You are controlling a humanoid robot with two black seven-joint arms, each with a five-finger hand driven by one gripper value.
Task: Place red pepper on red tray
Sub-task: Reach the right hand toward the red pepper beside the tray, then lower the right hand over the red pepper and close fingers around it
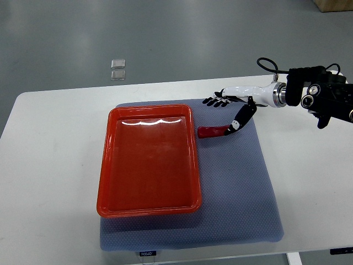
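One red pepper (pixel 211 132) lies on the grey-blue mat (pixel 242 193), just beside the upper part of the right rim of the red tray (pixel 148 210) and outside it. The pepper is stretched out sideways, one end toward the tray, the other toward the hand.

One robot hand is in view, the right hand (pixel 229 113), whose white forearm (pixel 251 91) enters from the right edge of the picture behind a black wrist housing (pixel 322 94). The arm is held nearly level over the far right corner of the mat. The four dark fingers (pixel 216 101) are extended and spread toward the left, holding nothing, above the mat's far edge. The thumb (pixel 242 117) angles down and to the left, its tip meeting the right end of the pepper; from this steep view it appears to touch it, though contact cannot be confirmed. The pepper is not enclosed by the hand.

One tray is present. It is rectangular, has a raised rim, sits on the left half of the mat with its long sides running from near to far, and contains nothing.

One mat lies on the white table (pixel 49 165), covering its middle from near the far edge to the near edge.

Two small clear square objects (pixel 118 68) lie on the grey floor (pixel 165 33) beyond the table's far edge, one just beside the other.
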